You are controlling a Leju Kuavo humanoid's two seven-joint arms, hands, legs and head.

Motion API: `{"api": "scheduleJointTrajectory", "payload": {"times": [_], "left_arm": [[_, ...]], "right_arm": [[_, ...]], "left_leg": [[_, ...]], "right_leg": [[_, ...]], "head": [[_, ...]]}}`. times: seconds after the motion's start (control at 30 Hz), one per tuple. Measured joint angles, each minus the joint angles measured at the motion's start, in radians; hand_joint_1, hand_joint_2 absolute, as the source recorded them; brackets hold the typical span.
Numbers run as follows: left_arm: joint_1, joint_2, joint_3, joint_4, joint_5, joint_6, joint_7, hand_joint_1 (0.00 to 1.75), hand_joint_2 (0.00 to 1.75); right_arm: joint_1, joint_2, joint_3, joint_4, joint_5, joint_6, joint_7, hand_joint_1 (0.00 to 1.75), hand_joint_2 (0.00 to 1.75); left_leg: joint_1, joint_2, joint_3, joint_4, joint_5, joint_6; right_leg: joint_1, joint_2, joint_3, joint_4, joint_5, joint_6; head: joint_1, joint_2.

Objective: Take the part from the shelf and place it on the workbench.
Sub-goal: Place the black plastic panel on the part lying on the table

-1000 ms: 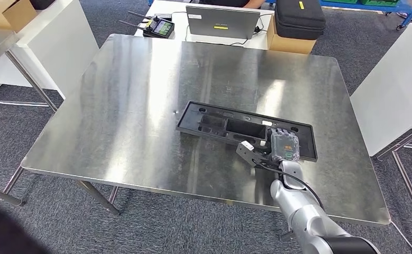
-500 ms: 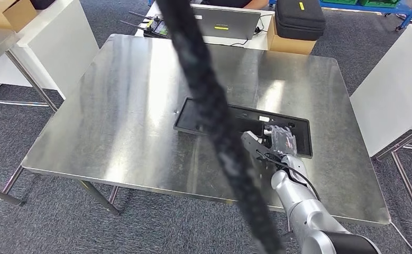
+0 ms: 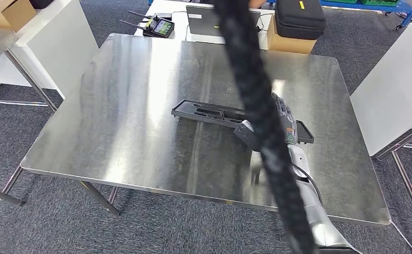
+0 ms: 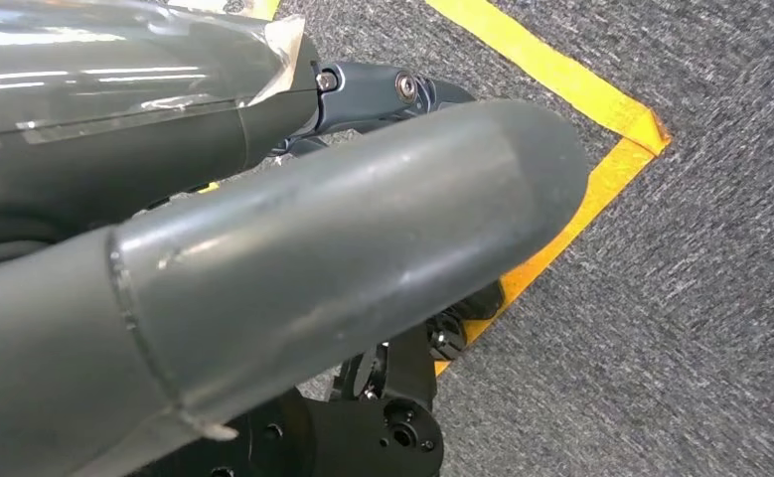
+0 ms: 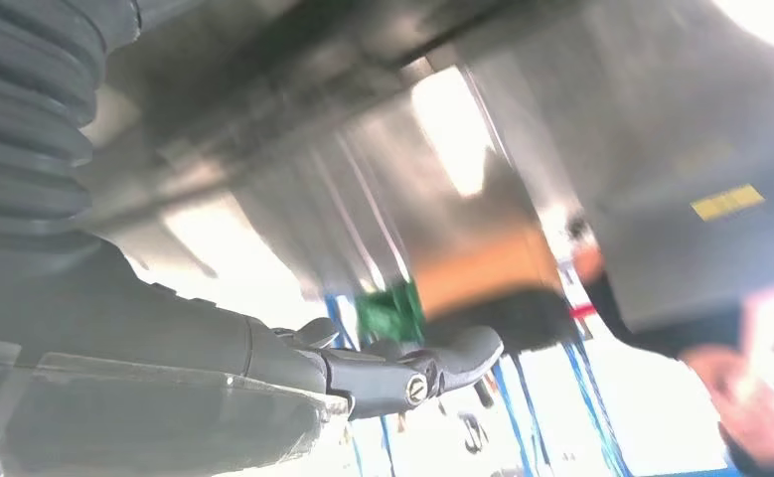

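head view: big steel workbench (image 3: 140, 106) on grey carpet (image 3: 50, 222), takes most of the frame. a thick black blurred cable (image 3: 256, 116) runs across the picture from the top middle down to the bottom right, close to the camera, covering part of the arm and hand. white tables stand on the left (image 3: 45, 47) and on the right (image 3: 394, 90). behind the workbench is a desk with a laptop (image 3: 206, 24), a black case (image 3: 299, 17) on a cardboard box (image 3: 288, 43), and a remote controller (image 3: 158, 26). another cardboard box (image 3: 5, 13) sits top left. the long flat black plastic part (image 3: 209, 112) is over the right-centre of the workbench, seen nearly edge-on, its right end at the right hand (image 3: 287, 127). cannot tell if its left end touches the steel. right hand's fingers lie on that right end of the part, holding it, silver arm (image 3: 312, 206) coming up from the lower right. right wrist view is blurry: ribbed cover, finger, steel surface. left wrist view: left hand (image 4: 293, 248) hangs over carpet with yellow floor tape (image 4: 561, 79), thick grey thumb up front. cannot tell how its fingers are set.
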Motion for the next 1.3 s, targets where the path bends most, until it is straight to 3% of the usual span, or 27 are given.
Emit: {"api": "scheduleJointTrajectory", "payload": {"times": [0.43,0.63,0.77,0.87,1.0,1.23,1.3], "left_arm": [[0.0,-0.001,0.006,0.0,0.0,0.0,-0.009,0.0,0.0],[0.0,-0.003,0.006,0.0,-0.001,0.026,-0.061,0.0,0.0],[0.001,-0.004,0.006,0.0,-0.001,0.03,-0.065,0.0,0.0],[0.001,-0.004,0.006,0.0,-0.001,0.05,-0.089,0.0,0.0],[-0.001,-0.009,0.013,0.0,0.014,0.077,-0.124,0.0,0.0],[-0.002,-0.024,0.053,0.0,0.079,0.143,-0.074,0.0,0.0],[-0.003,-0.035,0.069,0.0,0.096,0.16,-0.067,0.0,0.0]], "right_arm": [[0.063,-0.016,0.093,-0.196,-0.016,-0.05,0.005,0.0,1.75],[0.207,-0.002,0.099,-0.418,-0.254,-0.275,-0.146,0.0,1.75],[0.225,0.001,0.101,-0.442,-0.281,-0.288,-0.163,0.0,1.75],[0.339,0.02,0.122,-0.579,-0.452,-0.296,-0.257,0.0,1.75],[0.64,0.075,0.238,-0.857,-0.817,-0.074,-0.455,0.0,0.0],[0.716,0.137,0.261,-0.892,-0.915,0.186,-0.51,0.0,0.0],[0.712,0.149,0.261,-0.881,-0.918,0.226,-0.523,0.0,0.0]], "left_leg": [[0.0,0.0,0.0,0.0,0.0,0.0],[0.0,-0.005,0.0,0.0,-0.002,-0.003],[0.0,-0.005,0.001,0.0,-0.003,-0.003],[0.0,-0.005,0.001,0.0,-0.004,-0.005],[0.001,-0.004,0.003,0.0,-0.01,-0.008],[-0.004,-0.003,0.011,0.0,-0.014,0.003],[0.003,0.001,0.019,-0.011,-0.005,0.009]], "right_leg": [[0.0,0.0,0.0,0.0,0.0,0.0],[0.0,-0.001,0.001,0.0,-0.004,0.001],[0.0,-0.001,0.001,0.0,-0.004,0.0],[0.0,-0.002,0.002,0.0,-0.006,0.0],[0.0,0.0,0.003,0.0,-0.01,-0.002],[-0.003,0.002,0.011,-0.001,-0.012,0.008],[-0.001,0.001,0.008,0.011,-0.021,0.013]], "head": [[0.0,0.0],[0.0,0.0],[0.0,0.0],[0.0,0.0],[0.0,0.0],[0.0,0.0],[0.0,0.0]]}}
